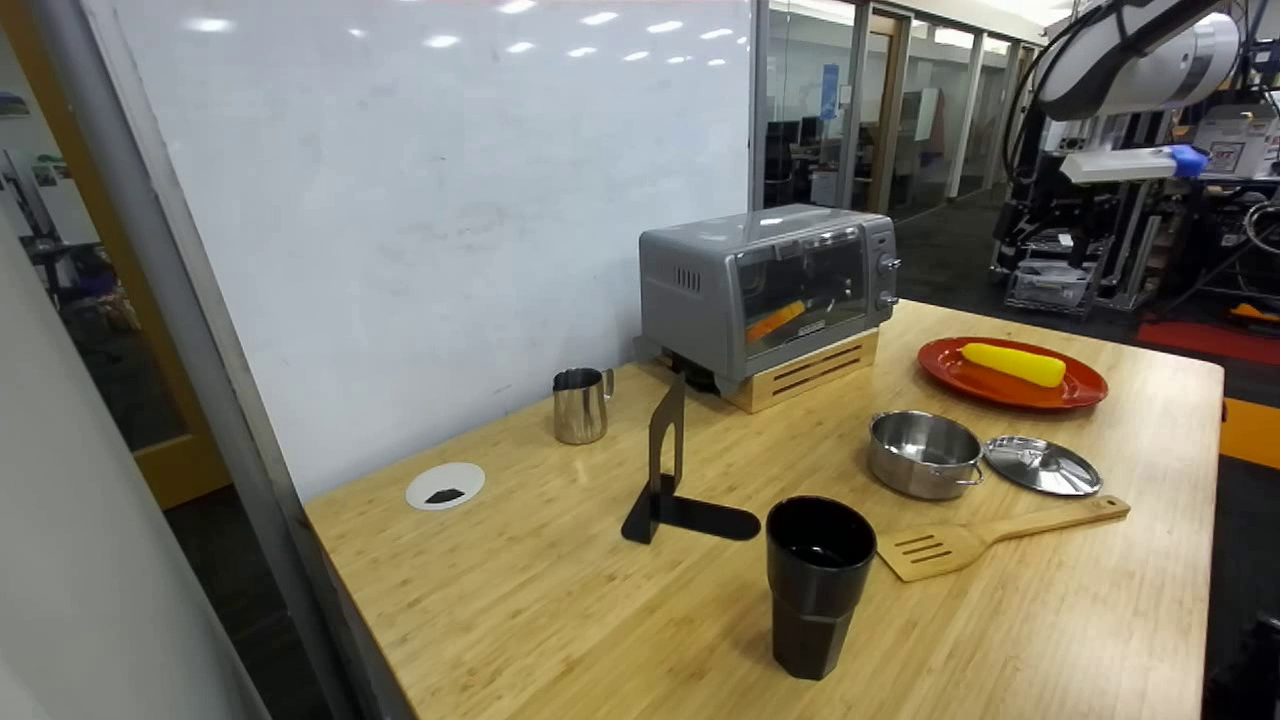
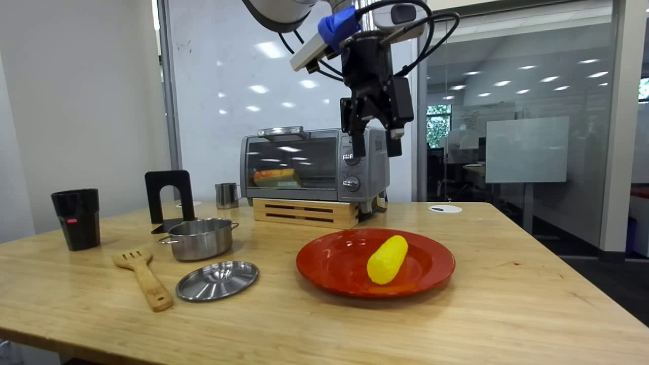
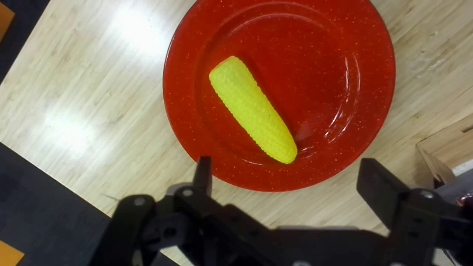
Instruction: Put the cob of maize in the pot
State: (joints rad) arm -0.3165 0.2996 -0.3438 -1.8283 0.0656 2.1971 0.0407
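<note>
The bright yellow cob of maize (image 1: pixel 1015 364) (image 2: pixel 388 259) (image 3: pixel 255 111) rests on the round red plate (image 1: pixel 985 390) (image 2: pixel 324 263) (image 3: pixel 314 74). My gripper (image 2: pixel 376 151) (image 3: pixel 286 161) is open, pointing down high above the tabletop, with nothing held. In the wrist view its fingers (image 3: pixel 203 177) stand wide apart at the plate's lower edge, with the cob's narrow end showing between the tips, well below them. The small silver pot (image 1: pixel 915 472) (image 2: pixel 205 243) sits uncovered beside the plate; no contents show in an exterior view. The pot is out of the wrist view.
A metal lid (image 1: pixel 1042 466) (image 2: pixel 218 281) lies beside the pot. Nearby are a wooden spatula (image 1: pixel 950 550) (image 2: pixel 147 284), a tall black cup (image 1: pixel 815 610) (image 2: pixel 78 223) and a black bookend (image 1: pixel 690 512). A toaster oven (image 1: pixel 770 290) (image 2: pixel 314 162) on a wooden stand and a steel cup (image 1: pixel 580 410) stand behind.
</note>
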